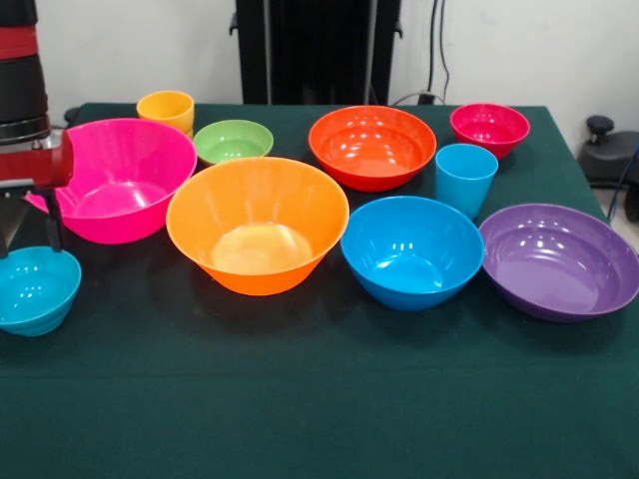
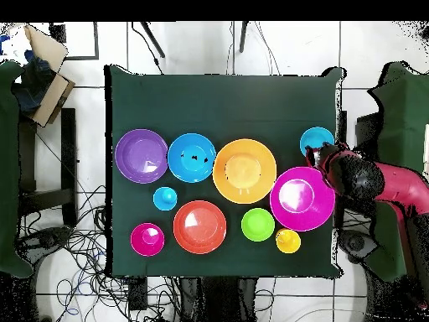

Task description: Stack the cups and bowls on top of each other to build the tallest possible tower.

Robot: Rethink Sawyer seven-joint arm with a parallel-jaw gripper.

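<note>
All bowls and cups stand apart on the green table (image 1: 300,399); none is nested. The large orange bowl (image 1: 258,225) (image 2: 245,170) is in the middle. The large pink bowl (image 1: 125,180) (image 2: 302,199) is beside it. Blue bowl (image 1: 412,249), purple bowl (image 1: 559,259), red-orange bowl (image 1: 372,146), green bowl (image 1: 233,141), magenta bowl (image 1: 489,128), light blue cup (image 1: 465,178) and yellow-orange cup (image 1: 167,110) stand around. My gripper (image 1: 32,244) (image 2: 316,156) is open just above the small teal bowl (image 1: 35,291) (image 2: 317,139), next to the pink bowl's rim.
A black stand (image 1: 318,50) stands behind the table. A cardboard box (image 2: 46,80) and cables lie on the floor beside the table. The teal bowl is close to the table's edge.
</note>
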